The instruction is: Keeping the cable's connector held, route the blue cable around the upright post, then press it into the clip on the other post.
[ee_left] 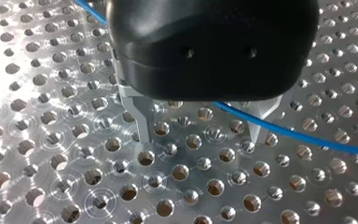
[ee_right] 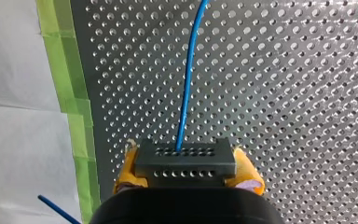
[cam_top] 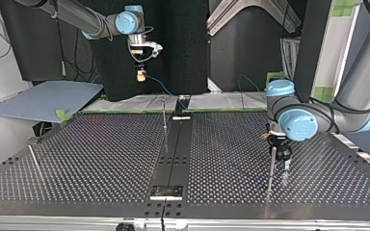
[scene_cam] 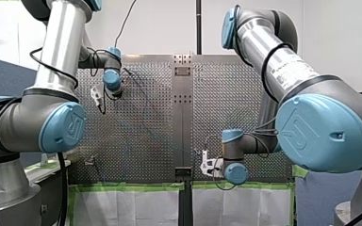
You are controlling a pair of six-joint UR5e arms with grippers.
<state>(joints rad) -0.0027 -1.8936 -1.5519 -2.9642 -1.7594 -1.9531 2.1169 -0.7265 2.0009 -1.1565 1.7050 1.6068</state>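
Observation:
In the right wrist view my right gripper (ee_right: 186, 164) has its yellow pads (ee_right: 127, 170) shut on a dark grey connector block (ee_right: 185, 157). The blue cable (ee_right: 189, 84) leaves the block and runs ahead over the perforated plate. The top view shows this gripper (cam_top: 141, 75) high above the table's far edge. My left gripper (cam_top: 280, 156) hangs low over the plate at that view's right, right beside a thin upright post (cam_top: 271, 168). In the left wrist view its metal fingers (ee_left: 142, 122) stand apart and the blue cable (ee_left: 279, 130) crosses between them, ungripped.
A second thin post (cam_top: 164, 113) stands near the table's middle at the far side, and a third post (cam_top: 34, 161) leans at the top view's left. A dark centre strip (cam_top: 173, 149) splits the perforated table. Green tape (ee_right: 70, 93) edges the plate.

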